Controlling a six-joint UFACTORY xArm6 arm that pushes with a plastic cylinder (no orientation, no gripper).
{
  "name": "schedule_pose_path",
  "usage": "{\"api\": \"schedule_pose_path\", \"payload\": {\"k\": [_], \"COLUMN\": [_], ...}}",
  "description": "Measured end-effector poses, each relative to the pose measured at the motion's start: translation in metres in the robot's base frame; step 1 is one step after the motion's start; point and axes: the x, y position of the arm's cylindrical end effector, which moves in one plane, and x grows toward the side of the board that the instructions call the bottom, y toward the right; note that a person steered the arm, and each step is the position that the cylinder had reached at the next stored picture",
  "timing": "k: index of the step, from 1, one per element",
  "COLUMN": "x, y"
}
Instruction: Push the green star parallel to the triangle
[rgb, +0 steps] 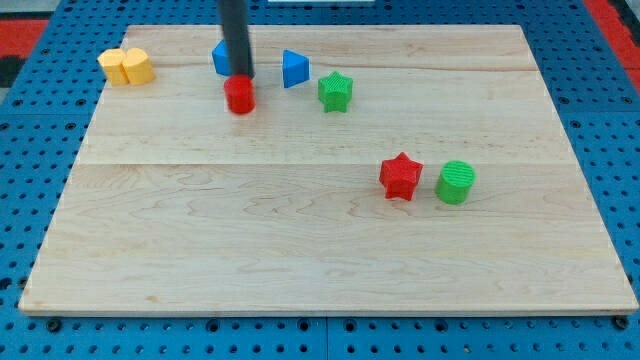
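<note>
Jaws absent: rod only, my tip (240, 76) placed upper-left above red cylinder (240, 95), green star (335, 91) untouched beside blue triangle (294, 69).

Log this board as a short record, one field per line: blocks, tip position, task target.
target: green star block, view's top, right of centre
reference: blue triangle block, just left of the star
tip: my tip at red cylinder block, in front of a partly hidden blue block
others: yellow block, red star block, green cylinder block
surface: wooden board
</note>
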Motion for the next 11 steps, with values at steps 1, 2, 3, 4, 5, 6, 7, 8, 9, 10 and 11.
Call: {"api": "schedule_pose_path", "payload": {"k": [1,2,3,4,5,6,7,8,9,10,11], "x": [0.048,0.042,0.046,0.043,0.018,-0.006,0.017,0.011,-0.011,-0.012,0.0], "y": [-0.019,0.039,0.085,0.143,0.167,0.168,0.168,0.16,0.16,0.16,0.16]}}
